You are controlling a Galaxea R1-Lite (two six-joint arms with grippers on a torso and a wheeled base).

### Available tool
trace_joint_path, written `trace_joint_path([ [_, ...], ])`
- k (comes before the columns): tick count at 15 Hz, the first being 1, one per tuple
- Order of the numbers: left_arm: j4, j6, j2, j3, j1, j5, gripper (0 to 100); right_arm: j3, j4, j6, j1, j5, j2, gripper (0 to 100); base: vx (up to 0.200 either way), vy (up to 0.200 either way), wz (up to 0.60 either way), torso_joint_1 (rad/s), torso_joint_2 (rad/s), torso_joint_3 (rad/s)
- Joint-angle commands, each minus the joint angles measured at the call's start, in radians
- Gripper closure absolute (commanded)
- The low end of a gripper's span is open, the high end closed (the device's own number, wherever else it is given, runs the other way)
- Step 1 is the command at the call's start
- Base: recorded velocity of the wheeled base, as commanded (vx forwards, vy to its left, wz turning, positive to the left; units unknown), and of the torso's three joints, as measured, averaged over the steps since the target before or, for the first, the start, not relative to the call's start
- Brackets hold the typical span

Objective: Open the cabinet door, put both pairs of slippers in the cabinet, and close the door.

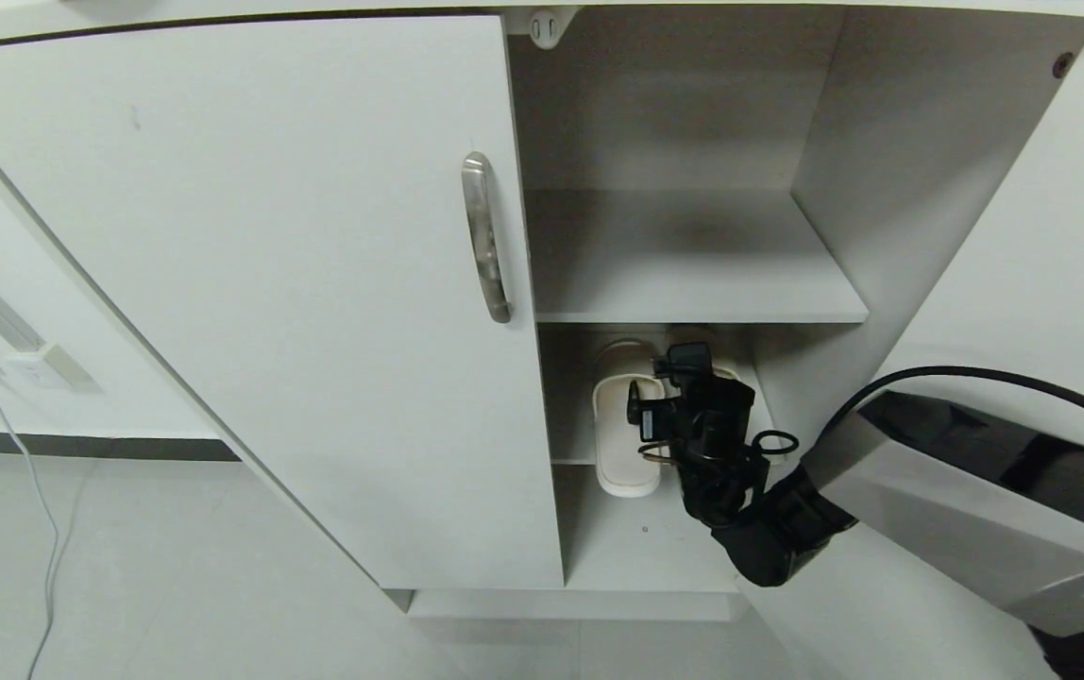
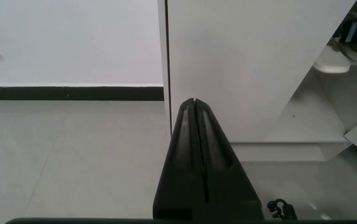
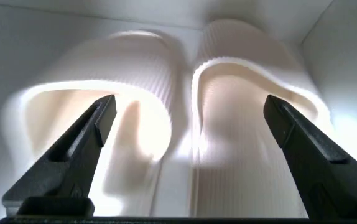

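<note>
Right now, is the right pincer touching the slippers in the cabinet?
Cannot tell. In the right wrist view the open right pincer frames the slippers and overlaps them; neither gap nor contact shows plainly.

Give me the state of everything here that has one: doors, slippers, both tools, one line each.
White left cabinet door with metal handle: closed.
White right cabinet door: swung open.
Pair of cream ribbed foam slippers: side by side on the middle shelf, ungripped.
Right tool: open, aimed at the pair.
Left tool: shut, empty.
</note>
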Motion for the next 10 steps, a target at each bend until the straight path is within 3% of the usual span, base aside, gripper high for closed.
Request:
trace_joint_path([
  [1, 0.000, 0.000, 0.002, 0.000, 0.001, 0.001, 100, 0.213, -0.072, -0.005, 0.062, -0.002, -0.146, 0, 0.000, 0.000, 0.00, 0.000, 0.00, 0.000],
  [5, 0.000, 0.001, 0.002, 0.000, 0.001, 0.001, 100, 0.446, -0.184, -0.007, 0.145, -0.004, -0.226, 0, 0.000, 0.000, 0.00, 0.000, 0.00, 0.000],
  [10, 0.000, -0.002, 0.002, 0.000, 0.001, 0.001, 100, 0.459, -0.184, -0.007, 0.163, -0.007, -0.232, 0, 0.000, 0.000, 0.00, 0.000, 0.00, 0.000],
])
